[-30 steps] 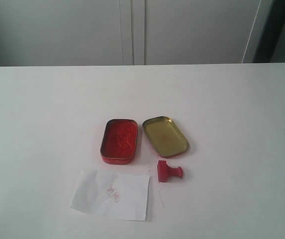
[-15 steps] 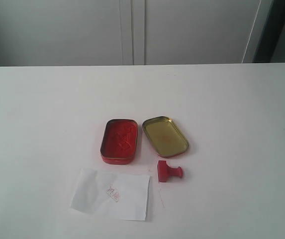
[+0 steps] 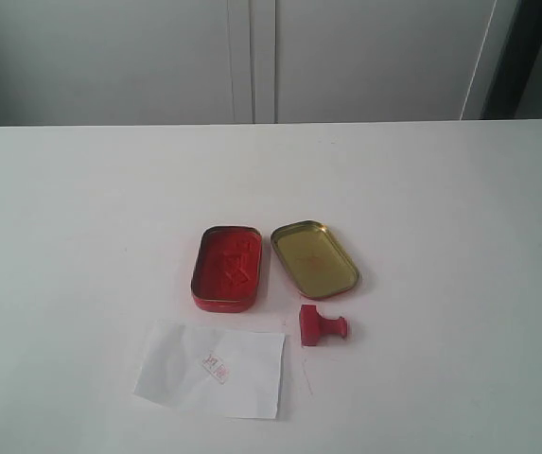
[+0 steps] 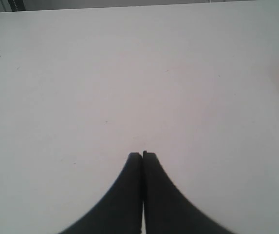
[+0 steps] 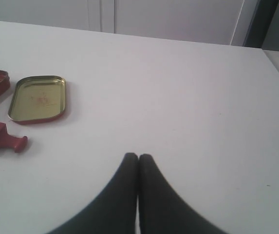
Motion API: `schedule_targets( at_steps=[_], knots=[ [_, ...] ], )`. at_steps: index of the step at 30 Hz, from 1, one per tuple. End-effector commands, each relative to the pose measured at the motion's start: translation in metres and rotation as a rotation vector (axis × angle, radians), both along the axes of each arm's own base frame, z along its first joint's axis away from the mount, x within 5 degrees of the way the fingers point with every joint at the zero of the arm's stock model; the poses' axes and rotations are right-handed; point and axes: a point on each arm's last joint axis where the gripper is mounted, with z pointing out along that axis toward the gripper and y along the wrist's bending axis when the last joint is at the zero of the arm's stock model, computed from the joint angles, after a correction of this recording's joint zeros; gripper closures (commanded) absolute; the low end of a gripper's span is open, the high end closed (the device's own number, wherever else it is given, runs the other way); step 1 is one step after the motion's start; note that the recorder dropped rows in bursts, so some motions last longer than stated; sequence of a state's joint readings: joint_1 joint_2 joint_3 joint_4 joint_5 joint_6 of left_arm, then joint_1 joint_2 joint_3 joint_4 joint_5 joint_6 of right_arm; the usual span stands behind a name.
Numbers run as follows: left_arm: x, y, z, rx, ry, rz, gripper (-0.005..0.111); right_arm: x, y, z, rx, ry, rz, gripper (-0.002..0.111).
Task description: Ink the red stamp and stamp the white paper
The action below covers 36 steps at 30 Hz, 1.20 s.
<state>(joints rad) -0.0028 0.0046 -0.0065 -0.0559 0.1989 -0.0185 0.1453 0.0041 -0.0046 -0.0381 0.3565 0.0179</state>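
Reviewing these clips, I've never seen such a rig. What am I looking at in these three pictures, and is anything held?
This is a two-armed robot. One picture is from a camera off the arms, overlooking a white table; neither arm shows there. The other two are from wrist cameras: the dark paired prongs are the left gripper and the right gripper, both shut, holding nothing. On the table lie an open red ink-pad tin, its gold-lined lid beside it, the red stamp on its side, and the white paper, bearing a small red mark.
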Motion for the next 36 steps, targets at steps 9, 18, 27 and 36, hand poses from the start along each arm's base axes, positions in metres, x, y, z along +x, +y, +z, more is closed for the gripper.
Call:
schedule_targets(
  at_steps=[9,18,27,36],
  knots=[
    [0.0000,0.0000,-0.0016,-0.004,-0.002,0.002,0.107,0.0003,-0.0005,0.0002,0.000,-0.017,-0.009,0.108],
    [0.0000,0.0000,-0.0016,-0.004,-0.002,0.002,0.107,0.0005,-0.0039,0.0000,0.000,-0.015,-0.072,0.108],
    [0.0000,0.0000,-0.0016,-0.004,-0.002,0.002,0.107,0.0006,-0.0048,0.0000,-0.001,-0.015,-0.088,0.108],
    [0.0000,0.0000,-0.0016,-0.004,-0.002,0.002,0.107,0.0006,-0.0048,0.0000,-0.001,-0.015,-0.088,0.108]
  ],
)
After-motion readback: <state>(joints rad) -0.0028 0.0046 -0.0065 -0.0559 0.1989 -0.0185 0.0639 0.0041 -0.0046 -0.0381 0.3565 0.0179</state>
